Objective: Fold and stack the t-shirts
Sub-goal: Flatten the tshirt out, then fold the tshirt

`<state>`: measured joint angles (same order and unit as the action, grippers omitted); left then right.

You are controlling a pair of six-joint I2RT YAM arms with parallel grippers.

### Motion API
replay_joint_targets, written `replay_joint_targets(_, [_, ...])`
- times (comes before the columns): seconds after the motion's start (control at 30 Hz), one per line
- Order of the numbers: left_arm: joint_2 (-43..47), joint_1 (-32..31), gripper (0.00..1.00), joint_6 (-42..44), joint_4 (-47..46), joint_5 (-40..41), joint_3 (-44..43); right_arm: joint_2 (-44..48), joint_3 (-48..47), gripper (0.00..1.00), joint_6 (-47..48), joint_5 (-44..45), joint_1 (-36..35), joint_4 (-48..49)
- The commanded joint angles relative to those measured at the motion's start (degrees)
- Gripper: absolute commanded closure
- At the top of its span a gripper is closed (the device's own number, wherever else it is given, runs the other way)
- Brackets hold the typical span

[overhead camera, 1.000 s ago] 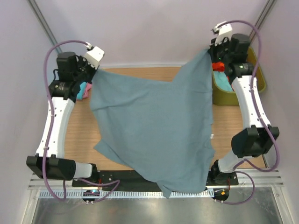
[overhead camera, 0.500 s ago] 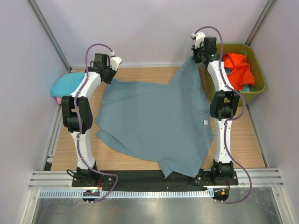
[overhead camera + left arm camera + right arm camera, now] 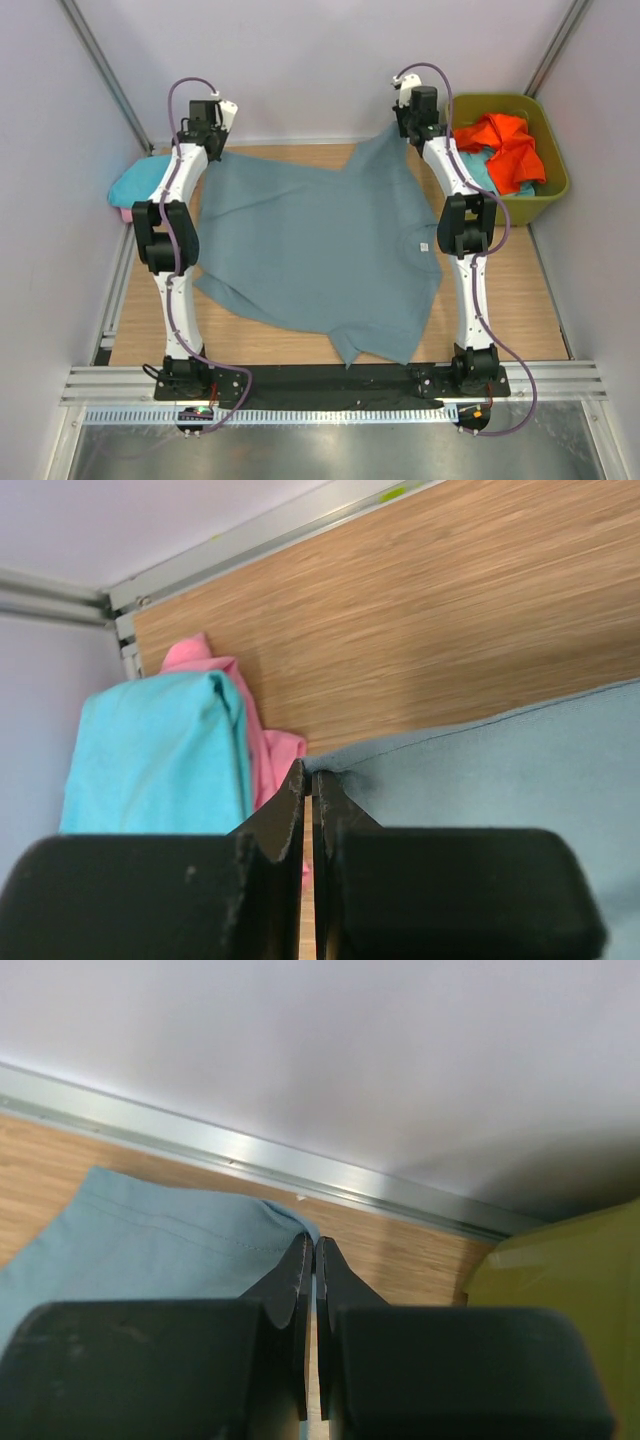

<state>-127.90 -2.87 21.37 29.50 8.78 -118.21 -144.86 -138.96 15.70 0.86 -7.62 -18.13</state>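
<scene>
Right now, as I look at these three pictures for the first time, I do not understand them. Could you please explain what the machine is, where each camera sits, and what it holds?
These are two thin white robot arms, the left arm and the right arm, bolted at the near edge of a wooden table. The wide picture looks down from above and behind them. The two close pictures come from a camera on each wrist; the black shapes at the bottom are that arm's own jaws.

A large grey-blue t-shirt lies spread on the table. Each arm's jaws are shut on its far edge, one at each end. At the far left sits a folded turquoise shirt with a pink one showing under it. At the far right, an olive-green tub holds an orange shirt.
</scene>
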Motion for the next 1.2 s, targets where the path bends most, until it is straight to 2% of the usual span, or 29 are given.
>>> replay_joint_targets(0.0, [0.89,1.38,1.00,-0.36,-1.46,3.26,-0.70,3.00,-0.79,0.99,-2.78,6.51,0.76,5.91])
replay_joint_targets(0.33, [2.13,1.64,1.00,0.87,0.21,3.53,-0.35,1.07,-4.39,0.99,-1.99,6.52,0.41,9.96])
replay_joint_targets(0.57, [-1.56,1.64,1.00,1.31,-0.75,2.56,-4.13,-0.60,-4.65,0.99,-1.73,6.52,-0.47,10.66])
replay_joint_targets(0.7, [-3.24,1.64,1.00,1.66,-1.19,3.00,-6.76,1.59,-4.13,0.99,-1.55,6.52,-0.47,9.96])
replay_joint_targets(0.97, [-1.83,2.35,1.00,0.96,0.03,1.68,-6.42,11.16,5.26,0.99,-2.17,4.94,0.41,5.56])
replay_joint_targets(1.17, [1.15,2.61,1.00,1.66,2.76,-1.83,-4.23,21.53,20.10,0.99,0.56,2.83,0.41,6.35])
